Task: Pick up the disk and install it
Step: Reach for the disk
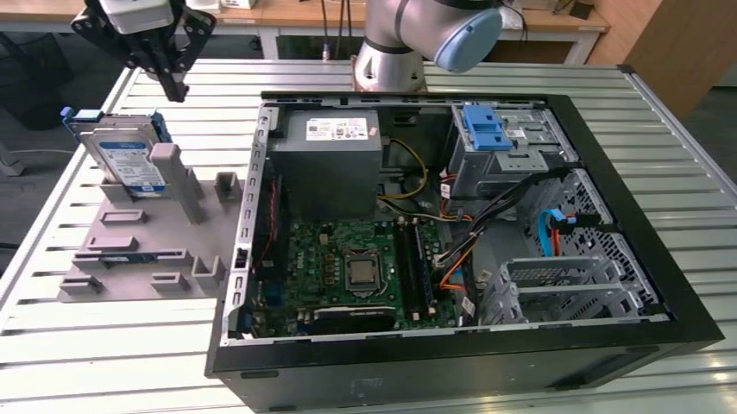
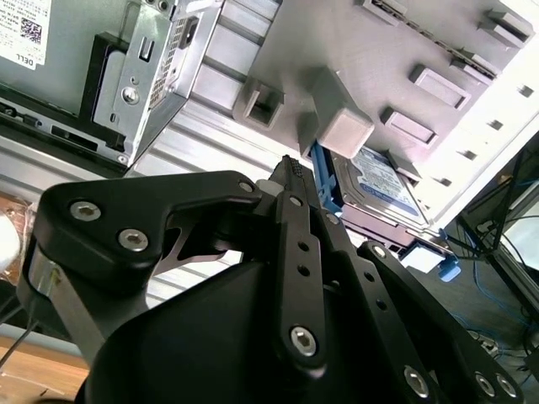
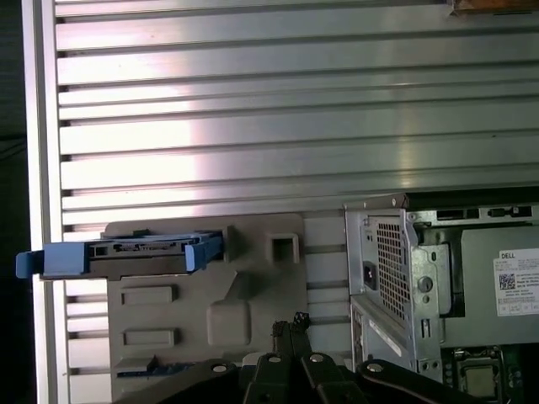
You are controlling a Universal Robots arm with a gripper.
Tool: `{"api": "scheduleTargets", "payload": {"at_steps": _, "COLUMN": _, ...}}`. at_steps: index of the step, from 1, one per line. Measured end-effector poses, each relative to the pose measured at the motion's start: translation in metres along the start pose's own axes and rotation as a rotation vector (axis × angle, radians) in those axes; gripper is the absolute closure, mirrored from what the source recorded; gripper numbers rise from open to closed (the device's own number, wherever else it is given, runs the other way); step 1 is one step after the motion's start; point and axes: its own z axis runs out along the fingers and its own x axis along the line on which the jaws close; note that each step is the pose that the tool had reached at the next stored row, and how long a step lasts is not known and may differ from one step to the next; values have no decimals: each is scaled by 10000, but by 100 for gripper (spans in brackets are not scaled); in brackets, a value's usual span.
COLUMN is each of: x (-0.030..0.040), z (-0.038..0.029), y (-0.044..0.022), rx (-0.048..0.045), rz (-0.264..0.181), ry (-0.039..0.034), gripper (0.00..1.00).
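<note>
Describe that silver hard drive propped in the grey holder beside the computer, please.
The disk is a flat silver metal slab with a white-and-blue label and a blue plastic frame along its edges. It stands on edge, leaning against a post of the grey holder on the exterior view's left. The gripper, shut, hangs above without touching it.

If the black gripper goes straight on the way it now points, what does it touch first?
The shut gripper would probably meet the grey plastic holder plate first, beside the silver, blue-framed disk that stands in it, not the disk itself. Depth is unclear.
</note>
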Motion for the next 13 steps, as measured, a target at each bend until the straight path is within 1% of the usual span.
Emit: {"api": "scheduleTargets", "payload": {"at_steps": 13, "x": 88, "z": 16, "y": 16, "rx": 2, "rz": 0, "ry": 11, "gripper": 89}}
